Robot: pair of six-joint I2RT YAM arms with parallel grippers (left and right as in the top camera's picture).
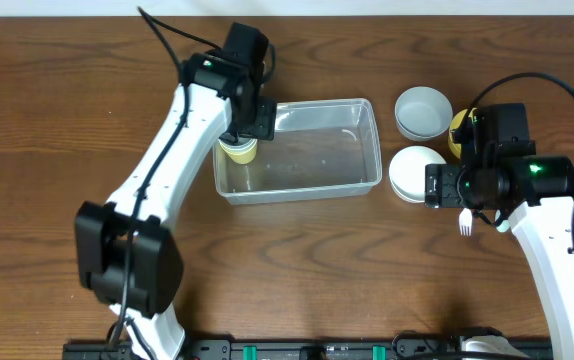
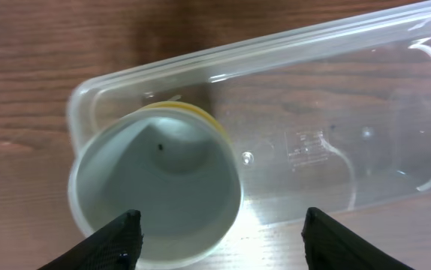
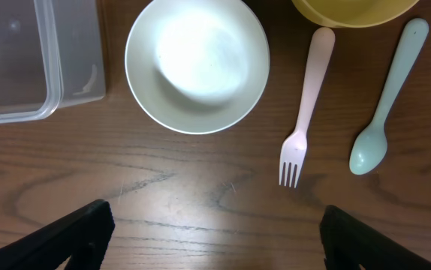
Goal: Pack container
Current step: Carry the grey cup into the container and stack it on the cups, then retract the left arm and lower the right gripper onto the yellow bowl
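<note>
Container (image 1: 302,150) under left end effector (image 2: 219,240), far centre of table (image 1: 67,120).
Left jaws wide above yellow cup (image 2: 155,191) in its left end; right end effector (image 3: 215,232) wide, well right.

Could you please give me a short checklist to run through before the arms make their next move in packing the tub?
1. Cup inside the tub, at its left end: ok.
2. Left gripper open and apart from the cup: ok.
3. Cup upright on the tub floor: ok.
4. Rest of the tub free for more items: ok.
5. Right gripper open above the table: ok.
6. Bowl, fork and spoon lie apart, unblocked: ok.
</note>
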